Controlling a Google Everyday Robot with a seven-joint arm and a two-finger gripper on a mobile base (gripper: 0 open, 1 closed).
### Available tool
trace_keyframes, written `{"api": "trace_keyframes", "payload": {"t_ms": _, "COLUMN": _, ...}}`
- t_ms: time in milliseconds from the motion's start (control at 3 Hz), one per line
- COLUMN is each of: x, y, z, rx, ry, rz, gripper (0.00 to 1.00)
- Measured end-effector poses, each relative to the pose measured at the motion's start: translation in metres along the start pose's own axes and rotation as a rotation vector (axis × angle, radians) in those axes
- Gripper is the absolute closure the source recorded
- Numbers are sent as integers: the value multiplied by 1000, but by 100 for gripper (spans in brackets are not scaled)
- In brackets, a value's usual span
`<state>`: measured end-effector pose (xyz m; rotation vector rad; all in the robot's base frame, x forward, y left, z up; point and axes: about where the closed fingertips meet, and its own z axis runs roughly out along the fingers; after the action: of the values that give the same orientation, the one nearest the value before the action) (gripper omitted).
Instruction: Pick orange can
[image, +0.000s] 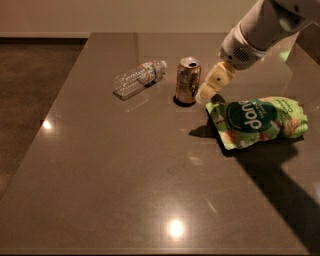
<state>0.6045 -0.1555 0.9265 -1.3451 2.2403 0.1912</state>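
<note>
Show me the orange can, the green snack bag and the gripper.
orange can (188, 82), camera view, middle of its label.
green snack bag (250, 117), camera view, its dark round logo.
gripper (204, 96), camera view, its tip, close beside the can.

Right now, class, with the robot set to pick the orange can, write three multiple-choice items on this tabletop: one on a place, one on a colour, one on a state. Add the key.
1. Where is the gripper?
A. Low beside the orange can, on the side of the snack bag
B. Directly above the can's top
C. On the can's far side from the bag

2. What colour is the snack bag?
A. Red
B. Green
C. Blue

3. How does the clear plastic bottle rest on the table?
A. Upright
B. On its side
C. Leaning on the can

Key:
1 A: the gripper's tip sits between can and bag, close to the can.
2 B: the bag's print is green.
3 B: the bottle lies flat, apart from the can, which stands upright.
</note>
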Motion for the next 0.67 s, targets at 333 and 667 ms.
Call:
{"api": "trace_keyframes", "payload": {"t_ms": 333, "x": -14, "y": -2, "z": 25, "rx": -39, "ry": -51, "rz": 26, "gripper": 0}}
{"api": "trace_keyframes", "payload": {"t_ms": 667, "x": -28, "y": -3, "z": 41, "rx": -69, "ry": -89, "rz": 32, "gripper": 0}}
